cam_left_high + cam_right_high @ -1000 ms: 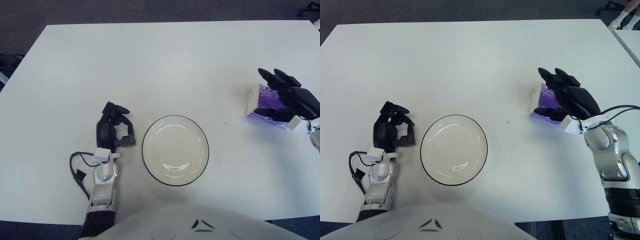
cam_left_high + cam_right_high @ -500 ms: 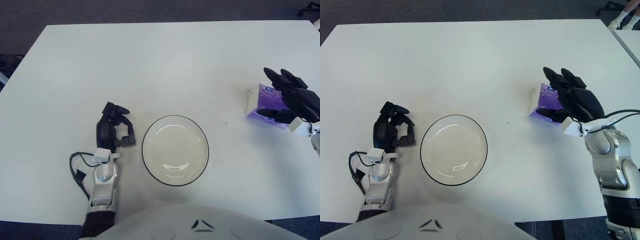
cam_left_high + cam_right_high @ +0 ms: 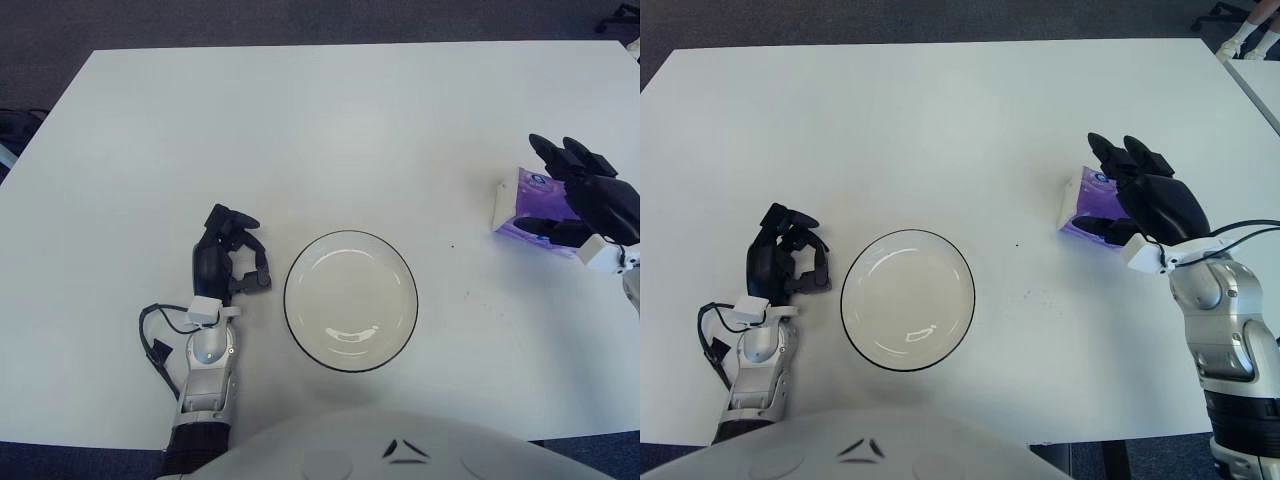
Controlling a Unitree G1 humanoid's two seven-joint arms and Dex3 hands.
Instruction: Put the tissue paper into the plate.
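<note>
A purple and white tissue pack (image 3: 1078, 206) lies on the white table at the right. My right hand (image 3: 1143, 196) is over its right part, fingers stretched out above it and thumb at its near side, not closed on it. The pack's right side is hidden under the hand. A white plate with a dark rim (image 3: 908, 290) stands empty at the near middle of the table, well left of the pack. My left hand (image 3: 228, 260) rests on the table just left of the plate, fingers curled and holding nothing.
The white table (image 3: 320, 130) stretches far back and to both sides. A black cable (image 3: 158, 335) loops beside my left wrist. Dark carpet surrounds the table; the table's right edge is close to my right hand.
My right hand has shifted slightly to the right over the tissue pack, uncovering more of it. The pack, the plate and the left hand have not moved.
</note>
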